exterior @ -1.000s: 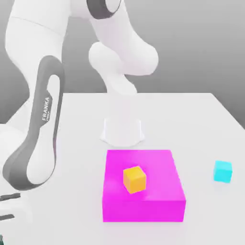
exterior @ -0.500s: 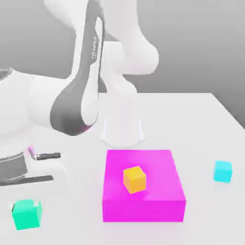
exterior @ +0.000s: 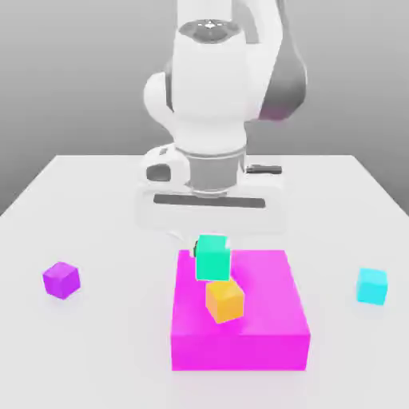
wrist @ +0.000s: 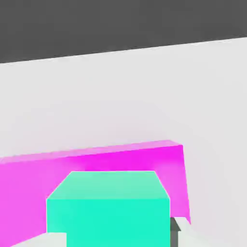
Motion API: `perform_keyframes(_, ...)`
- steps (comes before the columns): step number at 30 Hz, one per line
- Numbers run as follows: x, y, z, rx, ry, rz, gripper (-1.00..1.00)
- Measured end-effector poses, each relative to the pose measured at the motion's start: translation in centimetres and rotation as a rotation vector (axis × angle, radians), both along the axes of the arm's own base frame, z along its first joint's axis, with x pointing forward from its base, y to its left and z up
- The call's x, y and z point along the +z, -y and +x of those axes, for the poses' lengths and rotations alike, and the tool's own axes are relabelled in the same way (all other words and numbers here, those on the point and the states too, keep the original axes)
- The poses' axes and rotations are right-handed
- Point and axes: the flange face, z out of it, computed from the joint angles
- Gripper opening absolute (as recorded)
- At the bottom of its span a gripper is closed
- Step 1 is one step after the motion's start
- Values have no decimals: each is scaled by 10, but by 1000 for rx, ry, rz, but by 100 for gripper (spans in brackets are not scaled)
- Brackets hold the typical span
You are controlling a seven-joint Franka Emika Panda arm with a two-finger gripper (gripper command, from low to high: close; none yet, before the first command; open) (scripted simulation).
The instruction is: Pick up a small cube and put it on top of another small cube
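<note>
Exterior view: plain teal-green cube [exterior: 213,258], sharp-edged and evenly coloured, is pinched between the fingers [exterior: 195,249].

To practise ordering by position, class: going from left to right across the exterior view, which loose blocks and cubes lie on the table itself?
Purple cube → big magenta block → cyan cube

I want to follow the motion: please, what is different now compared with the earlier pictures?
The gripper, shut on the green cube, has carried it toward the exterior view's right, up to the magenta block. The orange cube, the block and the cyan cube stayed put.
</note>
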Motion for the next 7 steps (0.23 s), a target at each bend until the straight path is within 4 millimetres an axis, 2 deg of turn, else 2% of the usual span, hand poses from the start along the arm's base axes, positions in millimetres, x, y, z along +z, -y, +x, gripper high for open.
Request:
perform_keyframes(4,-45,-3,-4,-8,0,-3,-100)
perform_keyframes(5,-52,-3,-5,-8,0,-3,100)
perform_keyframes(7,-52,-3,-5,-8,0,-3,100)
